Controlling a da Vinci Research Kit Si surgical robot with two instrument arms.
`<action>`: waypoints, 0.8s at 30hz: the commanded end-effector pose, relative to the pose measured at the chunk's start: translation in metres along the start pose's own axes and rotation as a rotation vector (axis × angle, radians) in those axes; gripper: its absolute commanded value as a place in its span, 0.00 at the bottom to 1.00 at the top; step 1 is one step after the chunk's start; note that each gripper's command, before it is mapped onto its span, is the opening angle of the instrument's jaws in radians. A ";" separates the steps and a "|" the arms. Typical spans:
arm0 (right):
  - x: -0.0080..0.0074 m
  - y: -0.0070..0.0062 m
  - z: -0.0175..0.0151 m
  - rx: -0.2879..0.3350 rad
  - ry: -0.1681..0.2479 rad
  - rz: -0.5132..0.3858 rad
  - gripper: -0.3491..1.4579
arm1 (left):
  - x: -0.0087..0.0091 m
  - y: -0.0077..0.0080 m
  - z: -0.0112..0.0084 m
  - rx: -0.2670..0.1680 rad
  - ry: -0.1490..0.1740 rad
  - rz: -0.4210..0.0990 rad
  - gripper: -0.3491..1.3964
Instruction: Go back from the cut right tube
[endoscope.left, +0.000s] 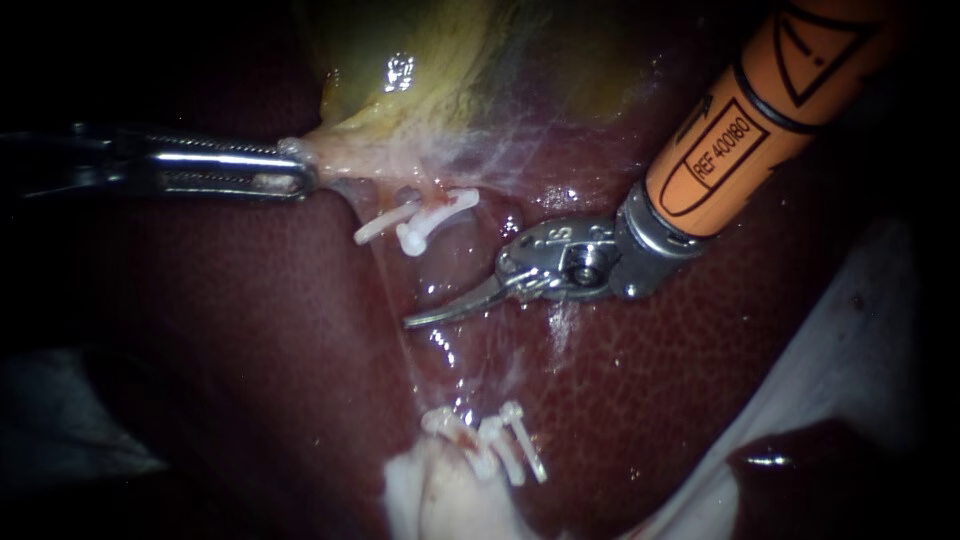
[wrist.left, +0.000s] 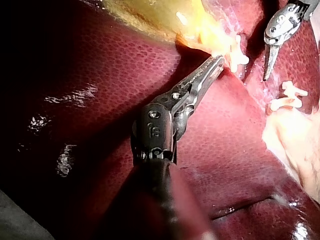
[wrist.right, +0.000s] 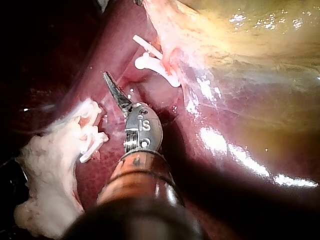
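Note:
My right instrument (endoscope.left: 415, 320) comes in from the upper right on an orange shaft; its two curved blades lie together, shut, over the liver (endoscope.left: 250, 380) between two groups of white clips. The upper clips (endoscope.left: 420, 225) sit on pale tissue under the yellow-green gallbladder (endoscope.left: 420, 60). The lower clips (endoscope.left: 495, 445) sit on a pale stump. My left instrument (endoscope.left: 295, 172) is shut on the gallbladder's pale neck tissue. In the right wrist view the blades (wrist.right: 111, 86) point up and to the left, past the upper clips (wrist.right: 152, 62). In the left wrist view the jaws (wrist.left: 217, 62) hold the pale tissue.
A thin clear membrane (endoscope.left: 400, 330) runs down between the two clip groups. White gauze or pale fatty tissue (endoscope.left: 850, 340) lies at the lower right, and a pale lump (wrist.right: 45, 170) sits beside my right instrument's shaft.

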 end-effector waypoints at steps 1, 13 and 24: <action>0.0000 0.0000 0.0000 0.001 0.000 -0.001 0.00 | 0.0000 0.0000 0.0000 -0.001 0.000 0.000 0.00; 0.0005 -0.0012 0.0011 -0.015 0.013 0.047 0.97 | 0.0000 0.0000 0.0000 -0.002 0.000 0.000 0.00; -0.0007 -0.0025 -0.0004 -0.167 0.059 0.067 0.99 | 0.0000 0.0000 0.0000 -0.002 0.000 0.000 0.00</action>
